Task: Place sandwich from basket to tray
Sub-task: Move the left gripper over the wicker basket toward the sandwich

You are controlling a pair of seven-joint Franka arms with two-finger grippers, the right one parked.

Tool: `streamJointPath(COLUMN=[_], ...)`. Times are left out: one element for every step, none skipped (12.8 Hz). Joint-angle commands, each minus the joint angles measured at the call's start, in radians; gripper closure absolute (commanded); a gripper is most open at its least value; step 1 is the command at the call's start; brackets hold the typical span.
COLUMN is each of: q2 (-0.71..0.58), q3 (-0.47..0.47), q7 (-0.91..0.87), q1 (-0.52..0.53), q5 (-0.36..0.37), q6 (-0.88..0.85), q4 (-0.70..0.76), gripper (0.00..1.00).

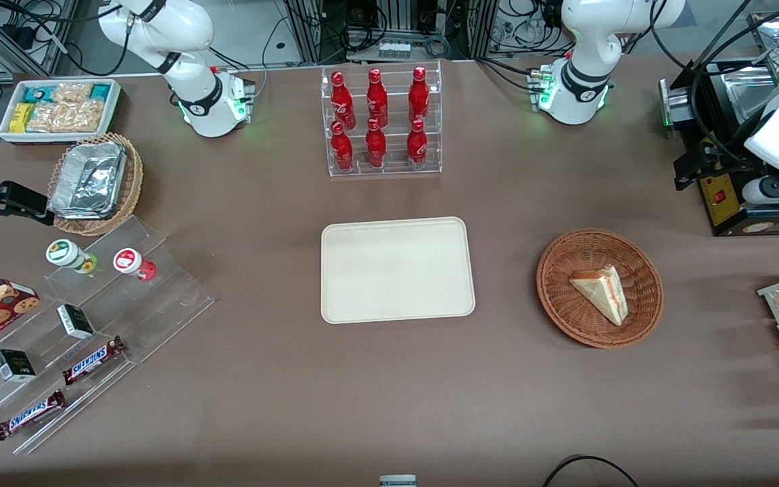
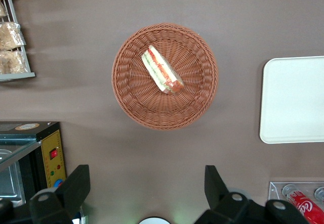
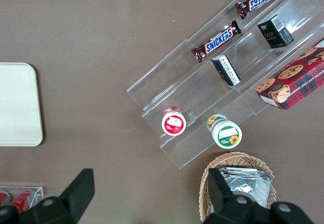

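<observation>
- Basically you're at the approach step: nothing grasped, sandwich (image 2: 162, 70) lies in the basket (image 2: 131, 102) on the tabletop (image 1: 389, 392), toward the working arm's end.
- Tray (image 1: 397, 269) sits bare mid-tabletop, well apart from the basket.
- Tool (image 2: 147, 188) hangs high above, fingers (image 2: 77, 186) spread, empty.
- Next you likely need to descend over the wedge, line the fingers across its flat faces and close gently; the wrap looks slippery.
</observation>
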Motion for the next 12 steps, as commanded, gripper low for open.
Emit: streamJointPath(q2=[0.009, 0.011, 0.02, 0.037, 0.051, 0.074, 0.089, 0.101, 0.103, 0.102, 0.105, 0.111], q3=[0.006, 0.006, 0.006, 0.006, 0.007, 0.007, 0.007, 0.007, 0.007, 0.007, 0.007, 0.007], q7=[0.022, 0.024, 0.025, 0.027, 0.025, 0.012, 0.013, 0.01, 0.01, 0.008, -0.013, -0.059], q1=[-0.001, 0.008, 0.01, 0.01, 0.011, 0.03, 0.051, 0.053, 0.054, 0.054, 0.054, 0.054], q5=[-0.008, -0.012, -0.011, -0.002, 0.001, 0.0, -0.014, -0.014, -0.014, -0.014, -0.017, -0.032], q6=[-0.003, 0.001, 0.003, 0.009, 0.038, 0.053, 0.079, 0.133, 0.183, 0.255, 0.326, 0.409], q4=[0.017, 0.022, 0.031, 0.032, 0.026, 0.017, -0.006, -0.041, -0.088, -0.154, -0.218, -0.277], gripper=[0.0, 0.0, 0.0, 0.0, 0.0, 0.0, 0.0, 0.0, 0.0, 0.0, 0.0, 0.0])
